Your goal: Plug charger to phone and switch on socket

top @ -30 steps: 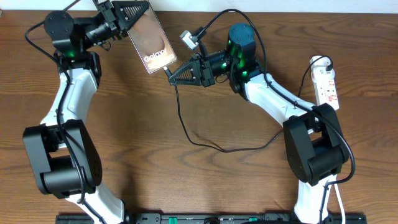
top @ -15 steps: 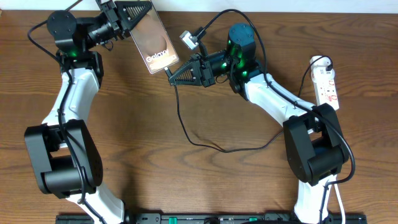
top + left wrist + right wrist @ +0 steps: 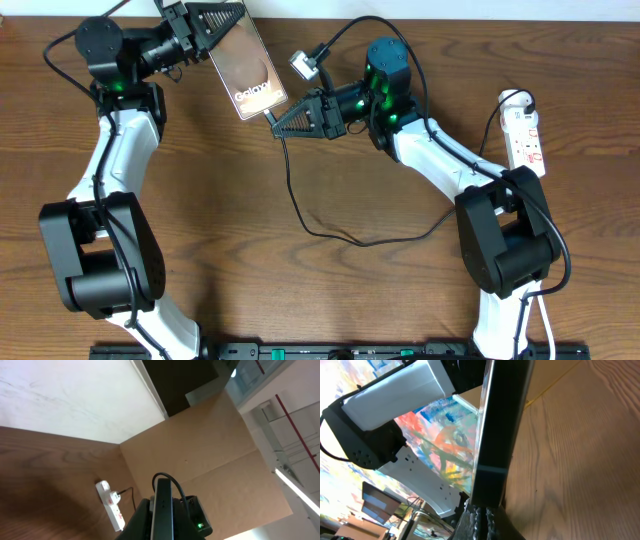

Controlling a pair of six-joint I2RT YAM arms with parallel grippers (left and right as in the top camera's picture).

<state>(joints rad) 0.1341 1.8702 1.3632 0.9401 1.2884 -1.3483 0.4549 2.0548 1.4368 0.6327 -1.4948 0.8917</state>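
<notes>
Plainly, everything turns on one short gap above the wooden table (image 3: 330, 300). The left gripper (image 3: 212, 22) is clamped on the upper end of the phone (image 3: 248, 65) and holds it off the wood at the far edge, bronze back toward the overhead camera. The phone's long axis runs from that grip back toward the robot's base and to its right. Its free short edge, the one beside the white lettering, therefore faces the right gripper (image 3: 278, 122).

That gripper is pinched closed on the head of the charger cable (image 3: 288, 180) and points to the robot's left, straight at the free edge. It is much the nearer tool to the port. Below it the cable drops to the table and loops off to the right.

The socket (image 3: 526, 135) lies at the right edge, well apart from the phone and just beside the right arm's elbow, so I judge the switch falls to that arm too.

In the right wrist view the phone stands edge-on as a dark bar rising directly ahead of the closed jaws, so the line looks true. The connector tip (image 3: 270, 116) sits at the middle of the phone's free edge. Whether it is touching, entered or just short, I cannot tell.
</notes>
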